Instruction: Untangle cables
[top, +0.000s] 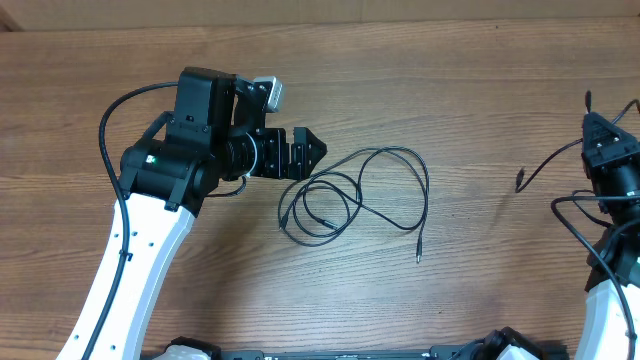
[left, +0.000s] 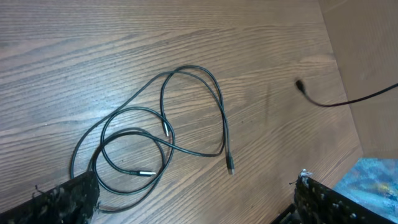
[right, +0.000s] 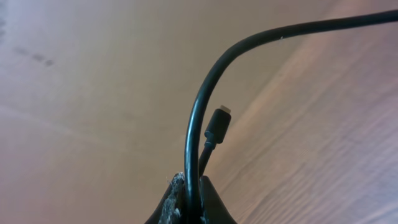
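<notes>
Overhead: two thin black looped cables are laid at 4 o'clock of the left gripper (top: 308, 150), jaws spread wide. A third thin black cable (right: 198, 124) is pinched in the right gripper (right: 189, 208).

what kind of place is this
Likely a robotics lab bench: two white robot arms flank a wood-grain table, two black cables looped on it, a third cable pinched in the right pincer.

Brown wood-grain table (top: 480, 80), mottled blue patch (left: 373, 180) beyond the table's edge
</notes>
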